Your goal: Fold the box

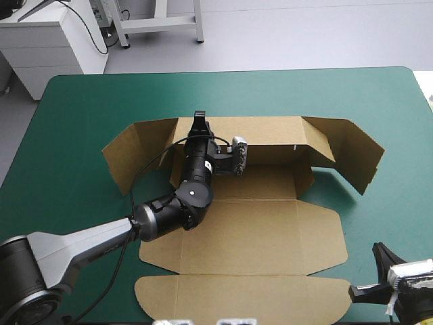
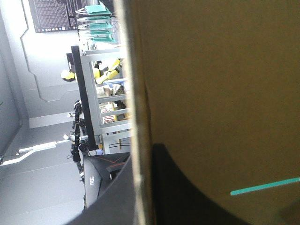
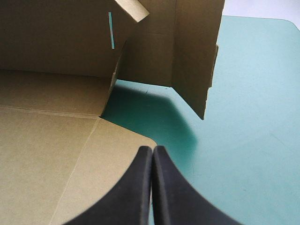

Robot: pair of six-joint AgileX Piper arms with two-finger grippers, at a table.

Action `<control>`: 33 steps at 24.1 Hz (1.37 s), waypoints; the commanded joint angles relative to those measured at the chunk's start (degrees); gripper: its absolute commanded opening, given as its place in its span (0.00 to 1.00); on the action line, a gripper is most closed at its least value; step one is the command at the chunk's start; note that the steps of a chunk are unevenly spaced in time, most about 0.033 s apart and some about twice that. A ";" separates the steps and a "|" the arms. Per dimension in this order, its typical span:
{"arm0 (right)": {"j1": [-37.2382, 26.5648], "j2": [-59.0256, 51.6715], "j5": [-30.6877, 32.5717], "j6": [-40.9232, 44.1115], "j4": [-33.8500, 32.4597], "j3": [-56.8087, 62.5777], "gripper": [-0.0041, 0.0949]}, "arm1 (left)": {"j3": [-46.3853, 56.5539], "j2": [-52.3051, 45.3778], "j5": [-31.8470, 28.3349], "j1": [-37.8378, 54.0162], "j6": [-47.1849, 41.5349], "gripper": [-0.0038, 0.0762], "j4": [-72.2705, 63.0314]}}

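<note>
The brown box [image 1: 257, 230] lies at mid-table with its base and front lid panels flat. Its rear wall [image 1: 264, 132] stands up, and angled side flaps stand at both ends. My left gripper [image 1: 199, 120] reaches over the base and is shut on the rear wall's top edge near its left end. In the left wrist view the board edge [image 2: 138, 93] runs between the black fingers of the left gripper [image 2: 140, 152]. My right gripper [image 1: 380, 254] is shut on nothing, off the box's front right corner. In the right wrist view the right gripper [image 3: 152, 149] points toward the right flap [image 3: 197, 47].
The teal-green cover [image 1: 385, 203] shows between the box and the table's right edge. It also shows in a wide strip [image 1: 74, 122] behind and left of the box. A white cabinet [image 1: 47, 40] stands beyond the far left corner.
</note>
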 commanded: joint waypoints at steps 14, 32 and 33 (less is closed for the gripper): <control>0.09 20.50 2.96 10.31 -0.05 -16.89 0.02 | 7.40 -2.69 7.63 -1.81 -9.01 0.04 10.18; 0.09 108.14 28.16 4.87 10.19 -99.64 0.02 | 7.40 -2.69 7.82 -1.81 -8.91 0.04 10.18; 0.09 109.39 28.16 4.96 11.16 -100.90 0.02 | 7.40 -2.69 8.12 -1.81 -8.91 0.04 10.07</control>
